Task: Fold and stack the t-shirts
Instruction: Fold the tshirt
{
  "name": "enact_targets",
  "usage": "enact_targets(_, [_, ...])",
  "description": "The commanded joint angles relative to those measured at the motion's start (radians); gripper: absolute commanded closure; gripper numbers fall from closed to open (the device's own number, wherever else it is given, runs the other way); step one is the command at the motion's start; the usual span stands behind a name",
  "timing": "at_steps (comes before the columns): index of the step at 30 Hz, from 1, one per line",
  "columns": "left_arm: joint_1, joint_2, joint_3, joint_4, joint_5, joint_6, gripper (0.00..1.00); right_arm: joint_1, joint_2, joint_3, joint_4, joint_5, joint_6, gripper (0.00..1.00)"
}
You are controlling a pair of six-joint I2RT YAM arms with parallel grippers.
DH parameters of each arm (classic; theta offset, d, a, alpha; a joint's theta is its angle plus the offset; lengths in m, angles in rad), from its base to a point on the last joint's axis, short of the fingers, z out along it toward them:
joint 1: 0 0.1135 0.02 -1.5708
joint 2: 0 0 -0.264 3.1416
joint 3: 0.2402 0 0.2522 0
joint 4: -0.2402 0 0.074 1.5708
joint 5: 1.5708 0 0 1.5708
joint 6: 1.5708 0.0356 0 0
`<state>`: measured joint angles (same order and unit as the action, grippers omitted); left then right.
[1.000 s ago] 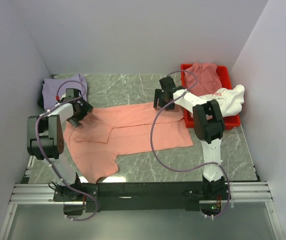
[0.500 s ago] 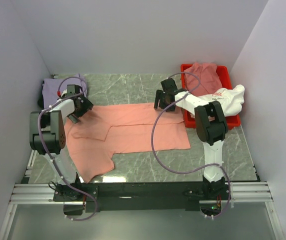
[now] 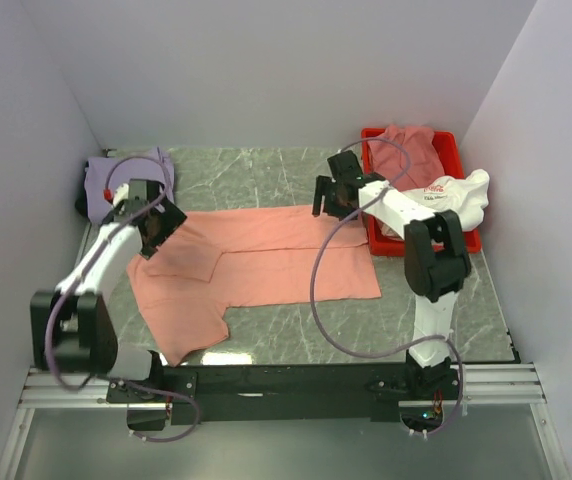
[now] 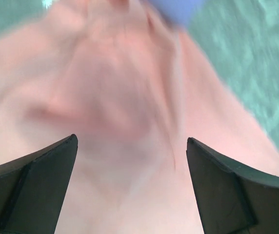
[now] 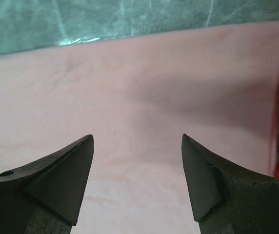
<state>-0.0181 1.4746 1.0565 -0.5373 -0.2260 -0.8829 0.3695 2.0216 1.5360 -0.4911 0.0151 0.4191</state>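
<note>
The salmon-pink t-shirt [image 3: 266,260] lies spread flat across the middle of the worktop [image 3: 266,170], its sleeves toward the left and its hem toward the right.

On the left, the cloth is already doubled and wrinkled around the sleeve. If the pincer closes there it may take only the upper layer, or too many layers, and the fold would then come out crooked. The lavender t-shirt [image 3: 131,170] lies near this end in the far corner, and a low sweep could drag it along. On the right, the hem ends just beside the red bin [image 3: 466,242], over whose rim a white t-shirt [image 3: 456,195] hangs. A grasp placed too far right could knock the bin or catch that cloth. If the two sides lift unevenly, the shirt could twist.

The left pincer [image 3: 154,222] has its jaws fully apart over the sleeve end, with nothing between them. Its own view is blurred, but it does not touch the cloth. The right pincer [image 3: 334,195] is also wide open and empty — it hangs over the far edge of the shirt near the hem.
</note>
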Motion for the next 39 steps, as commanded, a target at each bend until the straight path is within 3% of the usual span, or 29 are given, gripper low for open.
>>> enact_targets(1, [-0.074, -0.153, -0.113, -0.131, -0.015, -0.108, 0.01, 0.002, -0.179, -0.083, 0.012, 0.002, -0.016, 0.21])
enact_targets(7, [-0.241, -0.466, -0.386, -0.263, 0.014, -0.284, 0.01, 0.005, -0.297, -0.204, 0.037, 0.005, -0.003, 0.18])
enact_targets(15, [-0.47, -0.73, -0.524, -0.493, 0.059, -0.596, 0.01, 0.009, -0.409, -0.283, 0.056, 0.005, 0.004, 0.17])
enact_targets(21, [-0.586, -0.708, -0.492, -0.653, 0.065, -0.741, 0.01, 0.008, -0.425, -0.313, 0.06, 0.006, 0.003, 0.17])
enact_targets(27, [-0.698, -0.587, -0.477, -0.682, 0.086, -0.826, 0.02, 0.008, -0.414, -0.315, 0.056, -0.003, -0.005, 0.16])
enact_targets(39, [-0.707, -0.438, -0.435, -0.665, 0.001, -0.867, 0.32, 0.008, -0.417, -0.318, 0.045, 0.003, -0.025, 0.16])
